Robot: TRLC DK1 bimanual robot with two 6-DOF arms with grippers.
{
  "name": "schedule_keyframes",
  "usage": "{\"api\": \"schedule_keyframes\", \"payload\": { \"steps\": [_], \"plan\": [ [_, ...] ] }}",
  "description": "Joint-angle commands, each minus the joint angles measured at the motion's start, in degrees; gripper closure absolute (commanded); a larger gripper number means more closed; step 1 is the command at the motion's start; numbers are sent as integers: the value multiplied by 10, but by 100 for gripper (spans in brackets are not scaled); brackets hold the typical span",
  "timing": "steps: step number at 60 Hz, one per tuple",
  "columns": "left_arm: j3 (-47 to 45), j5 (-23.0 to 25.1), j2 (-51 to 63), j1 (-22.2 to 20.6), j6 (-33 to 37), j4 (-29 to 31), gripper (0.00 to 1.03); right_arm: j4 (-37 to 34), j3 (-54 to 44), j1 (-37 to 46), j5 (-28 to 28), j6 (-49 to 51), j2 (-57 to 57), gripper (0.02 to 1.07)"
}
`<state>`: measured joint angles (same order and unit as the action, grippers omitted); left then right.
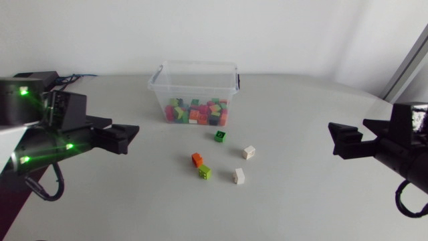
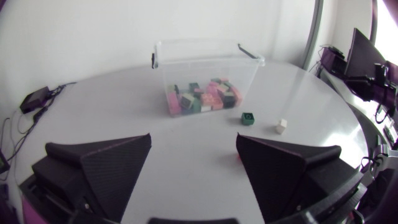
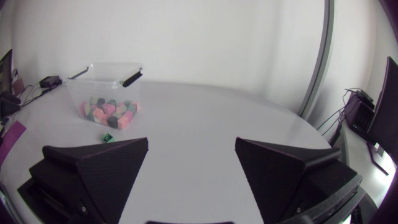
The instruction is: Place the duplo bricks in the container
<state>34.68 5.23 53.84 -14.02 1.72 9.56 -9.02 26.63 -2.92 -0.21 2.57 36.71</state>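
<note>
A clear plastic container (image 1: 194,82) stands at the back middle of the table, with several coloured duplo bricks (image 1: 197,112) inside. In front of it lie loose bricks: a dark green one (image 1: 219,136), a white one (image 1: 249,152), an orange one (image 1: 197,159), a lime one (image 1: 204,173) and another white one (image 1: 239,176). My left gripper (image 1: 128,138) hangs open at the left, well short of the bricks. My right gripper (image 1: 336,140) is open at the right, also far from them. The left wrist view shows the container (image 2: 205,68), the dark green brick (image 2: 248,117) and a white brick (image 2: 282,126) ahead of the open left gripper (image 2: 193,162). The right gripper (image 3: 191,165) holds nothing; the container (image 3: 102,81) and dark green brick (image 3: 107,137) lie far ahead of it.
A black box with cables (image 1: 40,77) sits at the table's back left corner. The container has black latch handles (image 1: 238,82) on its sides. Bare grey tabletop (image 1: 294,194) surrounds the loose bricks.
</note>
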Motion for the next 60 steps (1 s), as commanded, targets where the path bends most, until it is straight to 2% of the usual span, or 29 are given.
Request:
{"api": "schedule_keyframes", "payload": {
  "steps": [1,5,15,23,27,31,35,43,48,60],
  "plan": [
    [52,15,71,-4,8,19,9,-25,33,-3,0,-6,48,6],
    [93,17,135,-12,19,45,9,-43,54,-2,5,-6,83,6],
    [150,16,235,-37,56,67,9,-108,98,-5,2,2,150,6],
    [210,10,318,-62,139,110,9,-134,117,-7,-1,30,181,6],
    [243,-12,359,-80,220,136,9,-142,123,-11,-1,53,194,6],
    [268,-21,389,-85,245,161,9,-151,132,-14,-2,75,208,6],
    [321,-20,447,-96,277,227,9,-172,149,-17,-2,98,229,6],
    [370,-20,503,-111,299,265,9,-246,192,-30,-2,157,282,6],
    [403,-15,533,-122,309,303,9,-249,197,-30,-3,161,298,7],
    [451,-15,580,-142,317,335,11,-246,207,-51,-44,173,327,7]
  ]
}}
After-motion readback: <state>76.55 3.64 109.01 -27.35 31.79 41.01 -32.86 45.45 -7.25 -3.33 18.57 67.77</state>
